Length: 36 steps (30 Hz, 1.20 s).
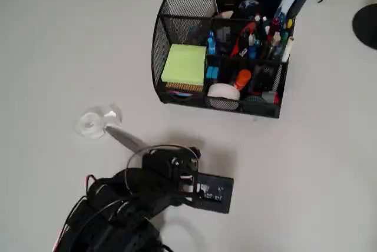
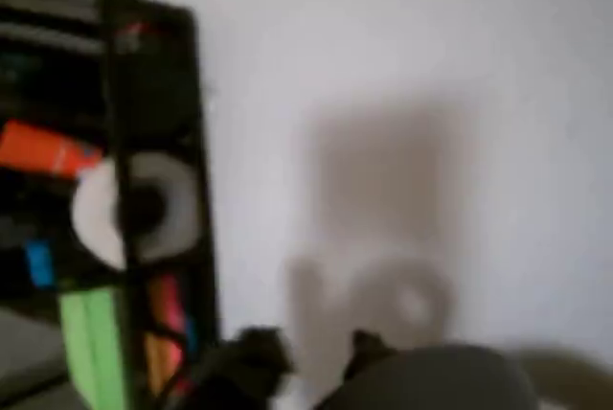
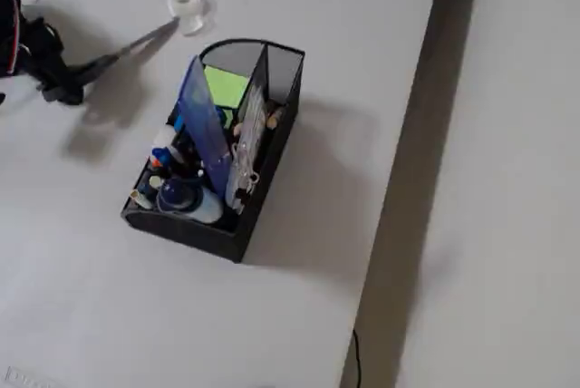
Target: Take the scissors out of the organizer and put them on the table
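Scissors (image 3: 127, 51): out of the organizer (image 1: 177, 96), carried over the table (image 1: 306, 163), well apart from the caddy. Blades silver, pointing toward the clear tape roll (image 1: 93, 122), tip just beside it in the overhead view. Dark handles lost among the arm's black parts; in the fixed view, handle end seemingly at the tool (image 3: 65, 89).

Tool: seemingly pinching the scissors by the handle end; grip itself hidden in the overhead view and blurred in the wrist view, so closure not confirmed by direct sight.

Organizer: upright on the table, holding green sticky notes (image 1: 185, 65), pens and markers, a white tape roll (image 1: 224, 91).

Height of scissors above the table: not clear; shadow below them in the fixed view suggested a gap, hence probably not set down yet.

Step in hand, as judged: removal done, placing under way.

Next move, as judged: lowering until the blades lay flat on bare table, clear of the tape roll, then spreading the tool and lifting away without dragging the scissors.
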Motion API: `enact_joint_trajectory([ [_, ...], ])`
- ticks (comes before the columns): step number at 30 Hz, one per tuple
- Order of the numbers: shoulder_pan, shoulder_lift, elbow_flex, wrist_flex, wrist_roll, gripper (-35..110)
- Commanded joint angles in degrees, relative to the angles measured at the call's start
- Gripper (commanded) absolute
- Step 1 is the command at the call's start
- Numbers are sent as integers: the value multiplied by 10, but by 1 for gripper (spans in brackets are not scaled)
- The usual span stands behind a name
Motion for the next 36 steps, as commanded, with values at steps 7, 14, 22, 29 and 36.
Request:
enact_joint_trajectory([
  [7, 30, 8, -1, -13, -26, 55],
  [14, 11, 8, -34, 71, -25, 35],
  [22, -54, 8, -140, 131, 2, 32],
  [29, -62, 8, -155, 235, 26, 2],
  [36, -76, 8, -58, 208, 36, 0],
])
